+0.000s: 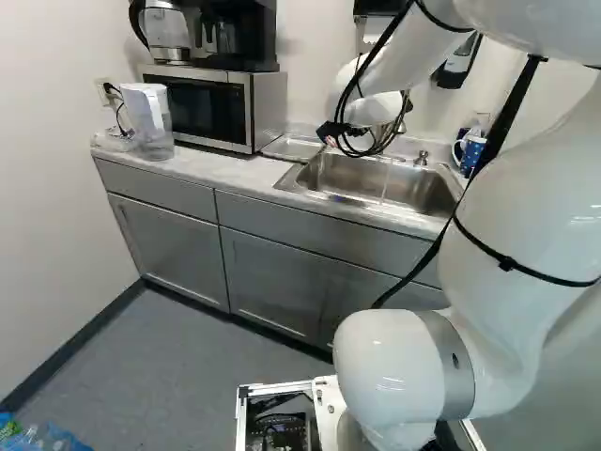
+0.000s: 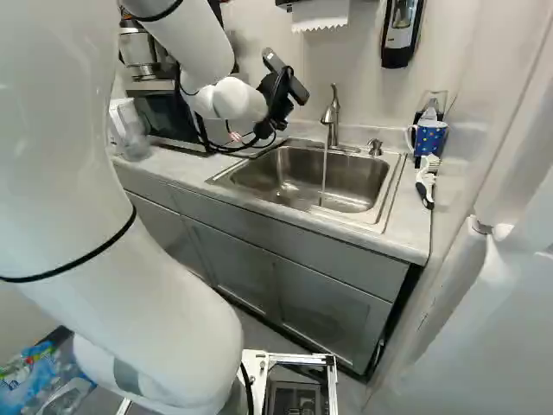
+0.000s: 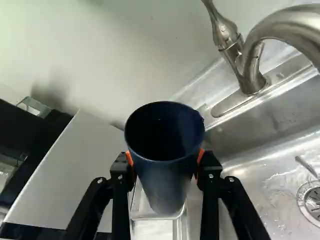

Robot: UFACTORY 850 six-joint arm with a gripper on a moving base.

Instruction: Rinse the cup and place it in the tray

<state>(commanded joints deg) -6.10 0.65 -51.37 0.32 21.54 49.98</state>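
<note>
The gripper [image 2: 278,102] is left of the faucet in the right base view, its fingertips hidden there. In the wrist view the gripper [image 3: 165,162] is shut on a dark blue cup [image 3: 167,187], orange pads against both sides, and the cup's dark mouth faces the camera. A shallow metal tray [image 1: 293,147] lies on the counter beside the sink; in the wrist view part of it shows behind the cup. Water runs in a thin stream from the faucet [image 2: 332,117] into the steel sink [image 2: 285,186].
Left of the sink stands a microwave [image 1: 211,105] under a coffee maker [image 1: 233,36], with a water pitcher [image 1: 150,120] beside it. A blue patterned mug [image 2: 429,137] and a white-and-black brush [image 2: 426,181] are at the counter's right end. A soap dispenser [image 2: 401,33] hangs on the wall.
</note>
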